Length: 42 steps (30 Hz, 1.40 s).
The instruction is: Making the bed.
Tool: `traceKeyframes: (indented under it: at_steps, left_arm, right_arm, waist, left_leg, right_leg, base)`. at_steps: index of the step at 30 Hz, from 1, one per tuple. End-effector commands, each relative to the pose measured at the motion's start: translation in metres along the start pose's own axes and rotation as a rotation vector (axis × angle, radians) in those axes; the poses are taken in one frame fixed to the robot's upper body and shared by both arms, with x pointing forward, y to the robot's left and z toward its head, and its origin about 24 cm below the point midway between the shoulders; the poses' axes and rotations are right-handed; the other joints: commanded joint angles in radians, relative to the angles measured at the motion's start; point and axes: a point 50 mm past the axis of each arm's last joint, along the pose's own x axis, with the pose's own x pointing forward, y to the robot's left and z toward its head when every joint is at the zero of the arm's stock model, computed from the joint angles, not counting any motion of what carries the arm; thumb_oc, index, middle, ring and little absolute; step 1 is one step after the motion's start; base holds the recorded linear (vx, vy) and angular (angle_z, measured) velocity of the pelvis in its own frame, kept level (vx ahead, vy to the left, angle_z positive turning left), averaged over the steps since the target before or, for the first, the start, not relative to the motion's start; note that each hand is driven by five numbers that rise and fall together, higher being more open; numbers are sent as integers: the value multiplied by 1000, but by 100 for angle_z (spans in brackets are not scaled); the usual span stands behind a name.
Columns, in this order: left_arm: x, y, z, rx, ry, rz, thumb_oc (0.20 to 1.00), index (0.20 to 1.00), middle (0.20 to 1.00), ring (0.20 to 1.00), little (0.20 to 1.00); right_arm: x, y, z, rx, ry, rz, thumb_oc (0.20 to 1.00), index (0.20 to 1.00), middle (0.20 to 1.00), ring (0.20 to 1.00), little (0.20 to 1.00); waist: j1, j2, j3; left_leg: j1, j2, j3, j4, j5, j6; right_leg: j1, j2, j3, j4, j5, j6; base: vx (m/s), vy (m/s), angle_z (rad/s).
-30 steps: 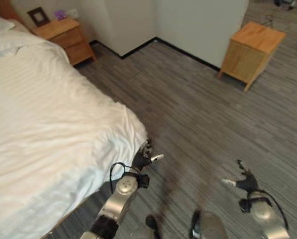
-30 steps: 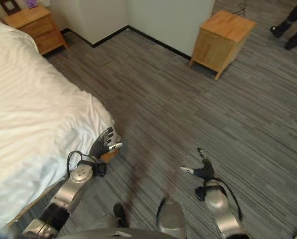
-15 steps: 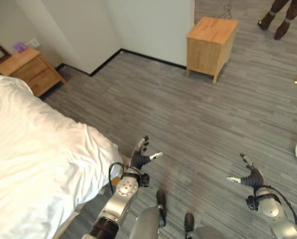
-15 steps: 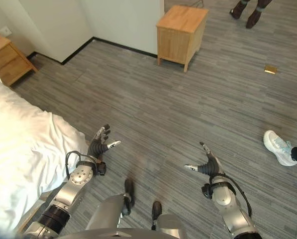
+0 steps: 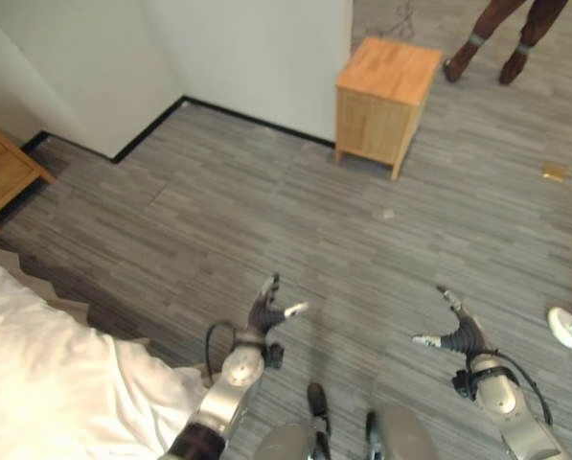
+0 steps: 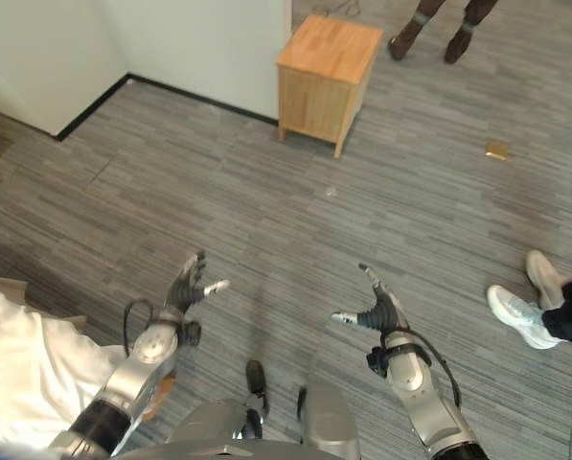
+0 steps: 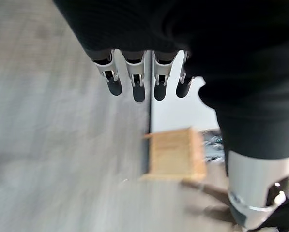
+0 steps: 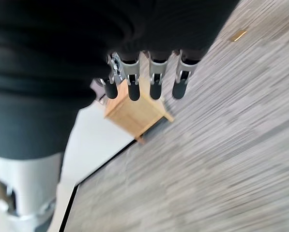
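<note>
Grey plank floor [image 5: 218, 211] takes up most of what the head views show, running up to a white wall [image 5: 247, 48] with a dark skirting strip along its foot. The bed [image 5: 46, 383], under white bedding, lies at the robot's lower left, and its corner sits just beside the left arm without any hand on it. A light wooden cabinet [image 5: 386, 91] stands on the floor against the wall's outer corner, well ahead of both hands. Part of a second wooden cabinet [image 5: 3, 177] shows at the far left, beyond the bed. A person's legs [image 5: 501, 38] stand behind the first cabinet, and another person's pale shoes [image 6: 520, 307] rest on the floor to the robot's right. The left hand [image 5: 266, 311] hangs over bare floor near the bed corner, its fingers [image 7: 134, 79] straight and spread, thumb out to the side, holding nothing. The right hand [image 5: 458, 335] hangs over the floor well apart from the bed, fingers [image 8: 154, 79] likewise straight and relaxed, empty. A small tan piece [image 5: 554, 172] lies flat on the floor, far right of the cabinet.
</note>
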Motion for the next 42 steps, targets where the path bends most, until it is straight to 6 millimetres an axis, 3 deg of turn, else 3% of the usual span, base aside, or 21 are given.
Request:
traceKeyframes:
  at_steps: [1,3,5,6,7,9,11,13,15,18,20,23,25,27,29,31,32,34,36,39,42]
  left_arm:
    - [-3,36,15,62,-116,126,1000,1000,1000,1000,1000]
    - [-1,40,19,68,-135,145,1000,1000,1000,1000,1000]
    - [-12,49,11,84,-121,158,1000,1000,1000,1000,1000]
    - [-24,53,1,47,-88,181,1000,1000,1000,1000,1000]
    - [-25,53,1,48,-88,182,1000,1000,1000,1000,1000]
    - [-35,57,-10,-6,-46,194,1000,1000,1000,1000,1000]
    - [-43,61,-22,-14,6,209,1000,1000,1000,1000,1000]
    - [-51,65,-34,-1,56,212,1000,1000,1000,1000,1000]
    - [-64,69,-48,7,123,215,1000,1000,1000,1000,1000]
    - [-79,68,-66,-2,207,208,1000,1000,1000,1000,1000]
    - [-83,67,-71,-10,231,210,1000,1000,1000,1000,1000]
    - [-100,70,-80,-14,279,224,1000,1000,1000,1000,1000]
    - [-103,70,-81,-1,288,212,1000,1000,1000,1000,1000]
    - [-95,70,-78,4,278,209,1000,1000,1000,1000,1000]
    - [-81,75,-67,26,228,215,1000,1000,1000,1000,1000]
    - [-75,75,-61,31,202,216,1000,1000,1000,1000,1000]
    - [-65,76,-51,31,158,222,1000,1000,1000,1000,1000]
    - [-62,76,-49,32,146,222,1000,1000,1000,1000,1000]
    - [-61,77,-47,27,138,220,1000,1000,1000,1000,1000]
    - [-61,79,-46,45,131,223,1000,1000,1000,1000,1000]
    - [-61,85,-48,79,137,235,1000,1000,1000,1000,1000]
  right_arm:
    - [16,-13,28,43,-153,-77,1000,1000,1000,1000,1000]
    - [15,-12,30,20,-166,-61,1000,1000,1000,1000,1000]
    - [13,-10,34,-28,-202,-14,1000,1000,1000,1000,1000]
    - [11,-12,40,-25,-234,9,1000,1000,1000,1000,1000]
    - [11,-12,40,-25,-235,10,1000,1000,1000,1000,1000]
    - [13,-18,41,-35,-242,12,1000,1000,1000,1000,1000]
    - [14,-18,39,-31,-228,3,1000,1000,1000,1000,1000]
    - [11,-17,35,-2,-202,-9,1000,1000,1000,1000,1000]
    - [7,-16,31,1,-178,0,1000,1000,1000,1000,1000]
    - [7,-13,27,-23,-158,16,1000,1000,1000,1000,1000]
    - [11,-15,27,-45,-158,15,1000,1000,1000,1000,1000]
    - [8,-13,28,-59,-163,39,1000,1000,1000,1000,1000]
    - [3,-9,22,-65,-132,53,1000,1000,1000,1000,1000]
    - [0,-2,14,-72,-85,55,1000,1000,1000,1000,1000]
    - [3,-1,15,-70,-84,44,1000,1000,1000,1000,1000]
    - [4,-2,15,-63,-83,29,1000,1000,1000,1000,1000]
    - [4,-4,13,-50,-65,5,1000,1000,1000,1000,1000]
    - [3,-5,13,-33,-61,-3,1000,1000,1000,1000,1000]
    - [3,-6,8,-29,-39,-18,1000,1000,1000,1000,1000]
    - [0,-7,2,-26,-14,-32,1000,1000,1000,1000,1000]
    - [-3,-6,-2,-34,5,-28,1000,1000,1000,1000,1000]
  waist:
    - [30,-68,-30]
    - [27,-69,-37]
    - [42,-82,-52]
    - [55,-73,-38]
    - [53,-76,-41]
    - [77,-89,-20]
    - [91,-104,-26]
    - [95,-110,-44]
    - [97,-106,-69]
    - [107,-68,-97]
    - [118,-58,-97]
    - [125,-49,-141]
    - [138,-76,-167]
    - [142,-125,-153]
    - [114,-124,-110]
    - [100,-116,-96]
    - [66,-101,-70]
    - [49,-102,-58]
    - [19,-115,-50]
    - [-7,-126,-48]
    - [-29,-126,-49]
  left_leg:
    - [8,27,47,3,-120,-110]
    - [41,20,-19,3,-147,-110]
    - [66,5,-70,145,-236,-117]
    - [-19,9,-25,406,-169,-171]
    - [-27,7,-27,410,-167,-171]
    - [-216,50,75,701,-68,-203]
    - [-286,127,216,757,-88,-193]
    - [-293,182,323,645,-107,-174]
    - [-267,160,374,437,-127,-151]
    - [-243,160,414,124,-13,-180]
    - [-248,183,426,24,12,-191]
    - [-218,199,443,3,57,-194]
    - [-193,174,439,7,48,-173]
    - [-116,114,429,20,-26,-138]
    - [-52,98,427,21,-71,-91]
    - [-35,98,409,14,-85,-85]
    - [-7,111,368,3,-97,-94]
    - [8,110,349,3,-110,-99]
    - [58,90,315,3,-154,-106]
    - [111,73,273,3,-204,-117]
    - [184,72,251,3,-258,-138]
  right_leg:
    - [212,-52,84,-531,197,88]
    - [162,-43,165,-575,264,116]
    - [224,-86,126,-572,301,100]
    - [288,-107,83,-569,298,73]
    - [283,-110,81,-570,301,73]
    - [362,-139,11,-591,282,36]
    - [430,-149,-49,-601,241,20]
    - [475,-164,-107,-601,200,20]
    - [504,-175,-149,-601,159,38]
    - [561,-169,-201,-601,104,58]
    - [602,-184,-247,-601,80,73]
    - [658,-200,-254,-601,74,108]
    - [682,-239,-248,-586,97,124]
    - [608,-333,-227,-325,211,181]
    - [434,-365,-171,-47,354,163]
    - [359,-346,-146,26,333,146]
    - [263,-269,-122,32,252,116]
    - [239,-242,-119,-21,210,110]
    - [227,-180,-99,-218,173,102]
    - [192,-150,-52,-471,253,116]
    - [119,-144,-126,-589,317,147]
  base:
    - [406,-108,195]
    - [465,-153,182]
    - [478,-266,318]
    - [372,-244,358]
    - [139,-161,309]
    - [22,-197,123]
    - [201,-241,68]
    - [341,-99,59]
    - [385,60,68]
    - [415,150,58]
    - [421,149,-17]
    - [561,224,17]
    - [607,238,-41]
    - [563,292,-29]
    - [363,282,30]
    - [270,122,93]
    - [275,16,122]
    - [284,-11,116]
    - [382,-76,141]
    - [415,-121,108]
    - [460,-153,91]
